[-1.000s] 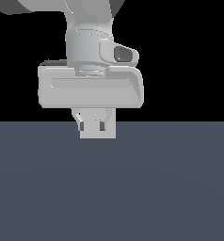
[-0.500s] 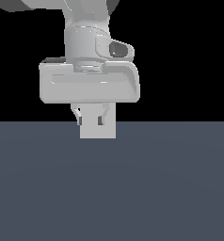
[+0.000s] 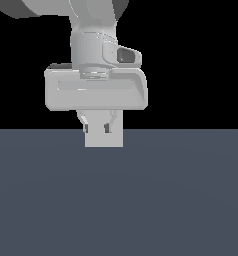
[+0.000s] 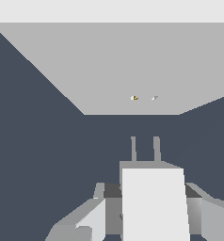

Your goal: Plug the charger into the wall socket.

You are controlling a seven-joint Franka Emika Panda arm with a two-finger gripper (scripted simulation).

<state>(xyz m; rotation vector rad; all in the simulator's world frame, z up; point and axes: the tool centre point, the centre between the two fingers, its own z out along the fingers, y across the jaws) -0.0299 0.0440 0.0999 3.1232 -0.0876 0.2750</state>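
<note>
The grey robot claw (image 3: pixel 97 128) is shut tight on the small plain white-grey cube charger (image 4: pixel 155 202). Two thin grey pins (image 4: pixel 145 148) stick out of the charger's front.

In the wrist view the pins point toward 12 o'clock, at the flat light-grey square wall socket (image 4: pixel 114 70). Its two tiny holes (image 4: pixel 143 98), one of them yellowish, sit just ahead of the pins. The charger is near the socket but not touching it. Dark blue-grey floor (image 4: pixel 38 141) shows between them.

What could go wrong? The holes are very small. They look lined up with the pins. If the arm pushes a little off line, the pins could bump the flat panel and miss the holes. Then the charger might twist or slip in the claw.

In the exterior view the socket shows as a light-grey square behind the claw.
</note>
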